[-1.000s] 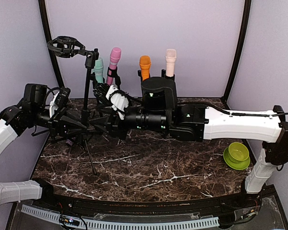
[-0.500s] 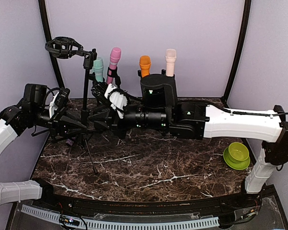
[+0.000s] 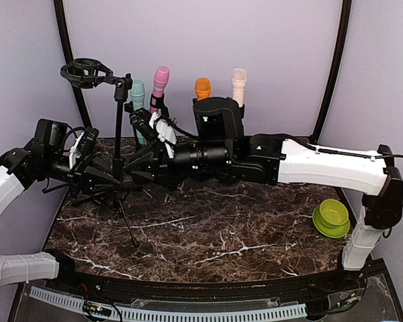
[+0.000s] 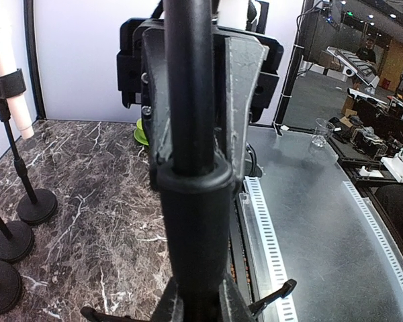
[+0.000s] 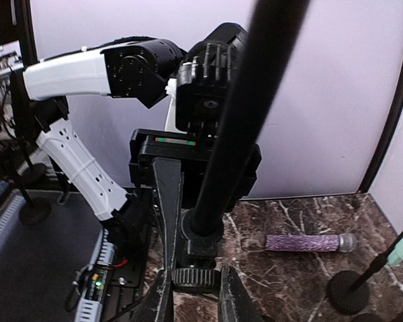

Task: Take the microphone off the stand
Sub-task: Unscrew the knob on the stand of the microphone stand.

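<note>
A black tripod stand (image 3: 118, 127) rises at the table's left, and the ring-shaped shock mount (image 3: 87, 70) at its top looks empty. My left gripper (image 3: 109, 178) is shut on the stand's pole (image 4: 188, 100), low down. From the opposite side my right gripper (image 3: 131, 176) is shut on the knurled collar (image 5: 195, 276) of the same pole (image 5: 242, 114). In the right wrist view a purple microphone (image 5: 309, 242) lies flat on the marble, apart from the stand. It is hidden behind the arms in the top view.
Along the back wall stand teal (image 3: 138, 94), pink (image 3: 161, 79), orange (image 3: 202, 88) and cream (image 3: 238, 79) microphones on round-base stands. A green bowl (image 3: 332, 216) sits at the right edge. The tripod's legs (image 3: 124, 218) spread over the marble near the left arm.
My right gripper has closed onto the stand's collar. The stand's top and shock mount have shifted left, and the right arm has moved slightly. The left gripper keeps its hold.
</note>
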Robot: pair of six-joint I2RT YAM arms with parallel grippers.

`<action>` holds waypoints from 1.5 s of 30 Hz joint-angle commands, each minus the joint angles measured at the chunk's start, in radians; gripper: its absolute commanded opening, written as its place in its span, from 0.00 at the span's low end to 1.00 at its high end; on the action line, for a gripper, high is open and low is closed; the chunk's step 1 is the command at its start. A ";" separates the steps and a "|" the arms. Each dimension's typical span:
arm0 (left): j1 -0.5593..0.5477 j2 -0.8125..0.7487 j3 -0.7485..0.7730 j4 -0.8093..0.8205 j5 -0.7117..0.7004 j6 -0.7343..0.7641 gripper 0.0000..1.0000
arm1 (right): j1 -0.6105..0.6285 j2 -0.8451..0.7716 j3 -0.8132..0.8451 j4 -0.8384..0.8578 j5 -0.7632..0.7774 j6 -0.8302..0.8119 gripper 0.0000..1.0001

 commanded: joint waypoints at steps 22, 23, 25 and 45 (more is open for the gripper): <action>-0.005 0.004 0.073 -0.066 -0.019 0.227 0.00 | -0.171 0.233 0.014 0.834 -0.718 1.232 0.11; -0.004 0.004 0.073 -0.067 -0.018 0.226 0.00 | -0.174 0.237 0.018 0.839 -0.718 1.252 0.12; -0.004 0.002 0.073 -0.065 -0.018 0.226 0.00 | -0.177 0.245 0.020 0.862 -0.718 1.301 0.14; -0.003 -0.002 0.060 -0.007 0.011 0.095 0.00 | -0.064 -0.152 -0.192 0.193 0.108 0.095 0.55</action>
